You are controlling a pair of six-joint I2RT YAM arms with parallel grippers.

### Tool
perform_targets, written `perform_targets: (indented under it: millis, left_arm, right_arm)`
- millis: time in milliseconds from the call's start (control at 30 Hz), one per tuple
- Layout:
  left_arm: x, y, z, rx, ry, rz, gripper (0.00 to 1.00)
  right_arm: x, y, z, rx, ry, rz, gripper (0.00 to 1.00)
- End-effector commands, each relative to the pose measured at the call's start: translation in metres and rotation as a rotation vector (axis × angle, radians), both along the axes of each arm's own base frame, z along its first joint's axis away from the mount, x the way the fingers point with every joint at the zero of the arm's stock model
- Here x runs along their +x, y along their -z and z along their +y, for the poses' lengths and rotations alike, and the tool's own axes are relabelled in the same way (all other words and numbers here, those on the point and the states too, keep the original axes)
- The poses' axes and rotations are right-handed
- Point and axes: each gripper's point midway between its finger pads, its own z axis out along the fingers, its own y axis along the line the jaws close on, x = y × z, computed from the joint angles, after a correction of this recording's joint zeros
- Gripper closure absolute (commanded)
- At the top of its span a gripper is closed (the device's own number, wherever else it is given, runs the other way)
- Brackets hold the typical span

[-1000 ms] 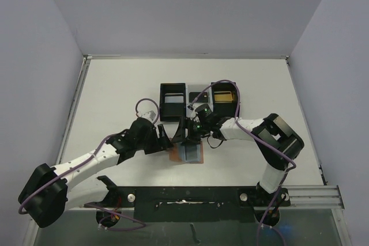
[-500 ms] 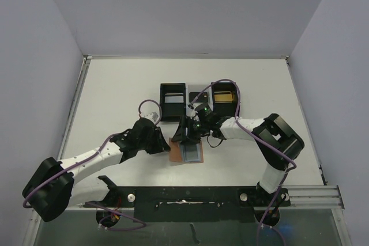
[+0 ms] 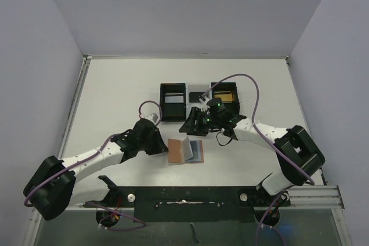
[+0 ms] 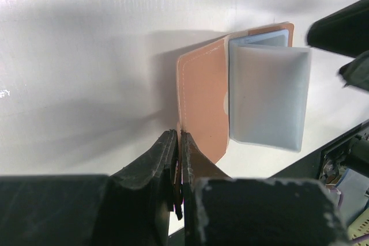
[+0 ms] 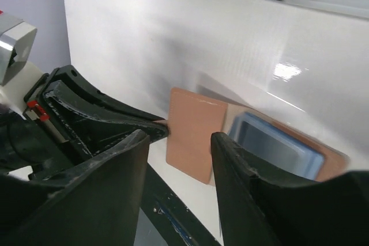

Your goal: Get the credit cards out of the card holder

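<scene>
Lavender walls closed in the white table you worked on. From the near left corner your left arm reached inward, and the left gripper had its fingers pressed together, pinching the left edge of the card holder. That tan leather wallet lay flat and open between the middle of the table and its near edge, with its pale blue inner pocket folded out across the right half. You could not tell whether a card sat in that pocket.

Just beyond the card holder, towards the far edge, your right gripper hung above the table with its fingers apart and nothing between them. It touched neither the wallet nor the left gripper, which lay just beside it.

Further towards the far edge stood the black tray with its white middle section. A gold card lay in its right compartment, well apart from the card holder.
</scene>
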Motion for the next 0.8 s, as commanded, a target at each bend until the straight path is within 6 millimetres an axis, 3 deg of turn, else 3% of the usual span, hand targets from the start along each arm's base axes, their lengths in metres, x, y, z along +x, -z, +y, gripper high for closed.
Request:
perform_targets:
  millis: [0,100,233,500,767]
  left_arm:
    - [0.008,-0.007,-0.005,-0.026,0.006,-0.039,0.96]
    - [0.007,-0.006,-0.005,-0.025,0.006,-0.036,0.96]
    - [0.007,-0.004,-0.005,-0.022,0.008,-0.03,0.96]
    - [0.007,-0.003,-0.005,-0.017,0.01,-0.024,0.97]
    - [0.007,-0.003,-0.005,-0.012,0.013,-0.022,0.96]
  right_arm:
    - [0.004,0.003,-0.026,-0.031,0.087,-0.012,0.55]
    - [0.005,0.013,-0.044,-0.086,0.149,-0.003,0.67]
    - [0.005,0.016,-0.058,-0.132,0.185,-0.015,0.72]
    - [0.0,0.031,-0.066,-0.186,0.169,0.029,0.64]
    - [-0.004,0.039,-0.065,-0.211,0.18,0.04,0.75]
